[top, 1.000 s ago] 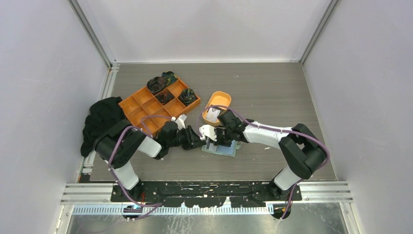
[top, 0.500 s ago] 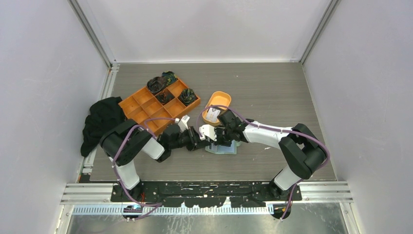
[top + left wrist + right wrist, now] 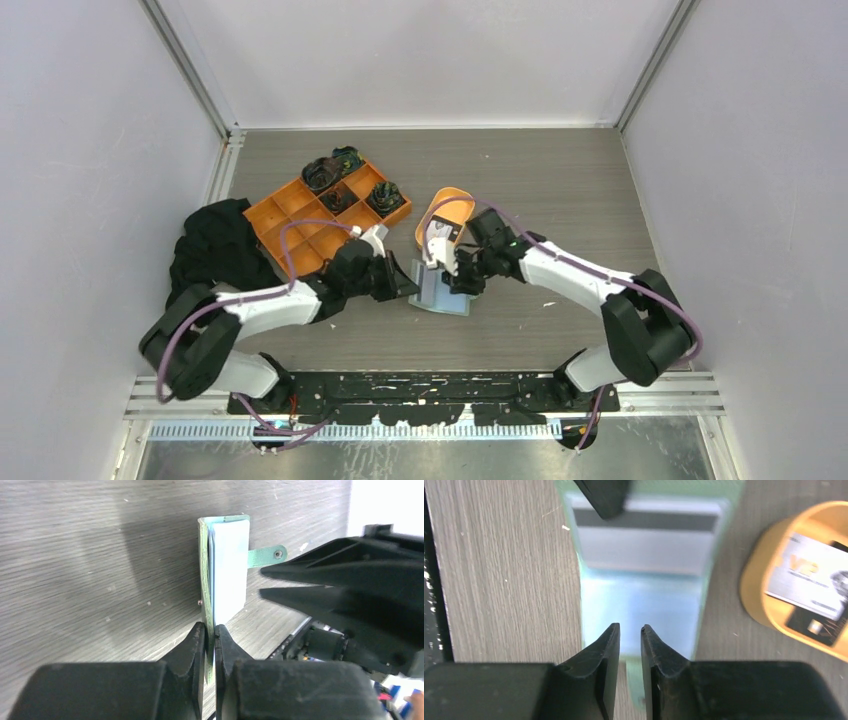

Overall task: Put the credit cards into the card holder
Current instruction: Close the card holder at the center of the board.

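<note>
The sage-green card holder [image 3: 440,298] is held open above the table between the two arms. My left gripper [image 3: 210,630] is shut on the edge of one flap [image 3: 204,580] and holds that flap raised. A pale credit card with a dark band [image 3: 646,540] sits in that flap's bluish pocket. My right gripper [image 3: 630,630] hovers over the other half of the holder [image 3: 644,605], jaws slightly open, nothing between them. More credit cards [image 3: 809,587] lie in the oval orange dish [image 3: 751,580] just beyond the holder. The holder's tab [image 3: 267,555] sticks out sideways.
An orange compartment tray [image 3: 300,215] with dark bundles in its far cells stands at the back left. A black cloth [image 3: 215,245] lies heaped at the left edge. The orange dish [image 3: 455,195] sits close behind the right gripper [image 3: 458,283].
The left gripper has closed on the holder's flap and moved up. The right gripper has opened slightly and drawn back towards the dish, leaving the banded card in the pocket.
</note>
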Robot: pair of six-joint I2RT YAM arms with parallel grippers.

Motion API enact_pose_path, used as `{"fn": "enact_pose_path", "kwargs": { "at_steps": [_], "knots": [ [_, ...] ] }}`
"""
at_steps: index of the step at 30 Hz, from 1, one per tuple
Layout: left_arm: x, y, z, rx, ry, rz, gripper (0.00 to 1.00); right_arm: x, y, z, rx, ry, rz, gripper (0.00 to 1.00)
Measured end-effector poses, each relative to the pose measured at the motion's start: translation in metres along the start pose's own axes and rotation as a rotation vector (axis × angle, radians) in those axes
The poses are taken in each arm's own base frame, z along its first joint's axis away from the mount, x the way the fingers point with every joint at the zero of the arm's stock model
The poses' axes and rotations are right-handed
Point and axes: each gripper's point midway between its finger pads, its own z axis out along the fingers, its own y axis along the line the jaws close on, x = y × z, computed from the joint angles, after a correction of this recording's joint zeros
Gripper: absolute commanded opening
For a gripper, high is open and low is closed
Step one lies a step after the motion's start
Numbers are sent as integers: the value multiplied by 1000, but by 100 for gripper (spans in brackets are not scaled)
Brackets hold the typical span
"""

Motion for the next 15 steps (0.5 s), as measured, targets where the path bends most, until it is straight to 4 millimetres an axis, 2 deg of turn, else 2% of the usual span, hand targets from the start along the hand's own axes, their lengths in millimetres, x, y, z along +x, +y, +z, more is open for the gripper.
{"fn": "enact_pose_path", "kwargs": {
  "at_steps": [3,6,10,15],
  "knots": [
    [-12,-3,-18,-90,-17,80,0,-9,-13,-21,27,-66,68,29],
    [-17,3,-33,-204,3,150,0,-13,-23,-33,40,-113,145,29],
    [-11,12,-46,-337,65,230,0,-13,-26,-39,23,-149,248,29],
    [1,19,-49,-473,155,334,1,-5,-29,-35,-12,-151,375,29]
  ]
}}
